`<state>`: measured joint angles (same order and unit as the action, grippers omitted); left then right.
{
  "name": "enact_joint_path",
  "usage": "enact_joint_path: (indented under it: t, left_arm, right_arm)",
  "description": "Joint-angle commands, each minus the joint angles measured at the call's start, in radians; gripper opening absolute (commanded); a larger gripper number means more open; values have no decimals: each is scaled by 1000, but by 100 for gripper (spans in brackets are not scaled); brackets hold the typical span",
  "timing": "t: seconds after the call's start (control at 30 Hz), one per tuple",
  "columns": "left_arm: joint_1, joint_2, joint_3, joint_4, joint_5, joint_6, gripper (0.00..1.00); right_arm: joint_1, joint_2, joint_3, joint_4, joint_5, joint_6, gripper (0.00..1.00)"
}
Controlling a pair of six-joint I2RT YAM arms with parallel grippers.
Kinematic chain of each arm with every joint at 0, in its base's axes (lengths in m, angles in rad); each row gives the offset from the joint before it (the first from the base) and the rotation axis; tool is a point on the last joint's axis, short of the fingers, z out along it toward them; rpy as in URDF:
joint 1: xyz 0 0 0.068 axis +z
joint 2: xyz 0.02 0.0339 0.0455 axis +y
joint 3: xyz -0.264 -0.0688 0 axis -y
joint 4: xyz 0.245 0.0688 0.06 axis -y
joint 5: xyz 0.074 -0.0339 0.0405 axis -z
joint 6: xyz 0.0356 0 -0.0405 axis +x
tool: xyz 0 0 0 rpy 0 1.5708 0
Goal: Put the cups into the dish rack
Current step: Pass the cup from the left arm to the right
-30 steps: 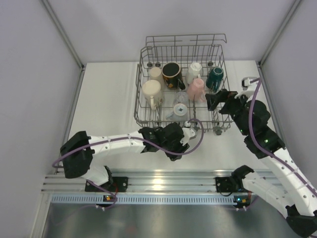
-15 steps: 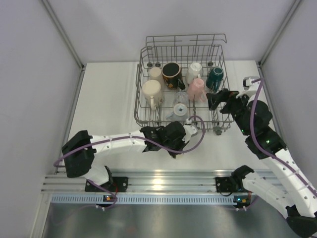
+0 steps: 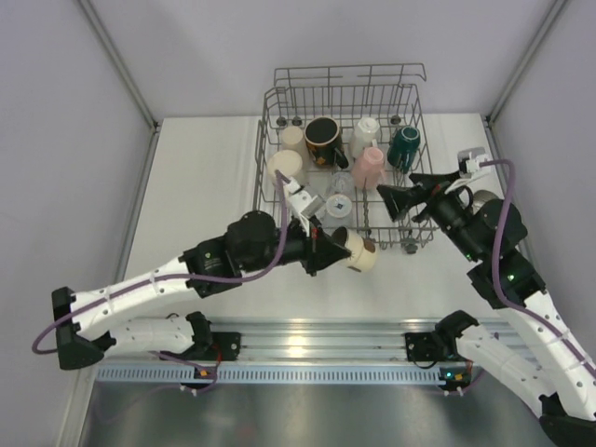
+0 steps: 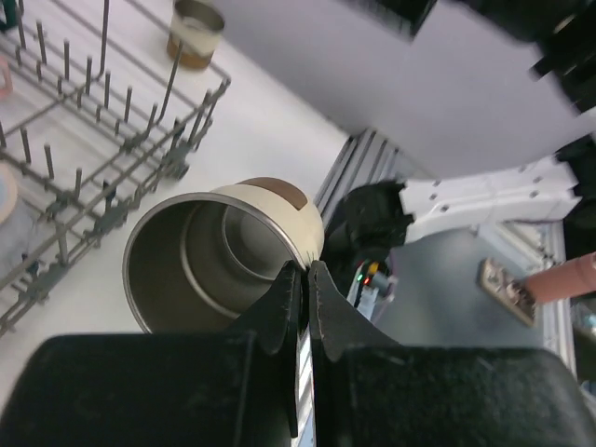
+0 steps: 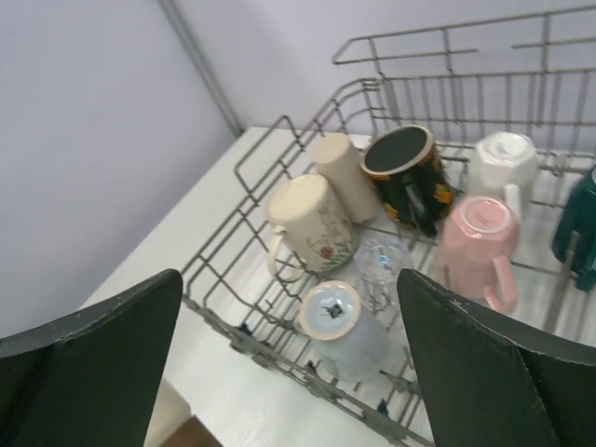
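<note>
Left gripper [image 3: 329, 251] clamped on rim of banded cup [image 3: 361, 252], centre frame, just below rack [image 3: 346, 97] front edge. Right gripper [image 3: 402, 190] jaws wide apart, empty, at rack's right side.

The rack [image 3: 346, 91] has one open patch, the bare tines in its near-right corner, and the right gripper [image 3: 400, 191] hangs over it with jaws wide. Cups fill the rest: cream mug [image 3: 284, 169], black mug [image 3: 322, 140], white cup [image 3: 365, 133], pink cup [image 3: 370, 166], green cup [image 3: 404, 145], glass [image 3: 341, 184] and pale cup [image 3: 335, 205]. The near rim stands between that patch and the banded cup [image 3: 359, 251] pinched by the left gripper [image 3: 328, 251]. The table [image 3: 200, 177] left of the rack is bare. Off the right side stands one more cup [image 4: 196, 35], possibly steel.
</note>
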<state>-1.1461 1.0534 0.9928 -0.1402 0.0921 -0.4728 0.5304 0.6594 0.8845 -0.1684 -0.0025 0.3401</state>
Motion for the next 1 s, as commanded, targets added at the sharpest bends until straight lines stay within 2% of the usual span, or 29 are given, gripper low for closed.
enact_joint_path:
  t: [0.0, 0.13, 0.23, 0.3, 0.37, 0.43, 0.77, 0.97]
  left_arm:
    - [31, -47, -11, 200, 17, -108, 0]
    - [112, -64, -8, 304, 136, -216, 0]
    - [221, -66, -66, 491, 285, -361, 0]
    - [302, -64, -134, 680, 340, -481, 0]
    - [351, -63, -183, 787, 385, -535, 0]
    - [370, -59, -206, 931, 408, -601, 0]
    - [398, -9, -253, 1264, 429, -751, 0]
    - [398, 25, -272, 1355, 434, -791, 0]
  right_arm:
    - [14, -24, -30, 159, -215, -6, 99]
    - [14, -32, -65, 291, -327, 40, 99]
    - [16, -43, -111, 375, -384, 86, 99]
    - [16, -49, -127, 409, -416, 112, 99]
    - [16, -49, -142, 447, -439, 125, 100]
    - [16, -46, -154, 467, -468, 137, 99]
    - [16, 9, -191, 610, -544, 223, 99]
    - [16, 46, -214, 737, -586, 312, 100]
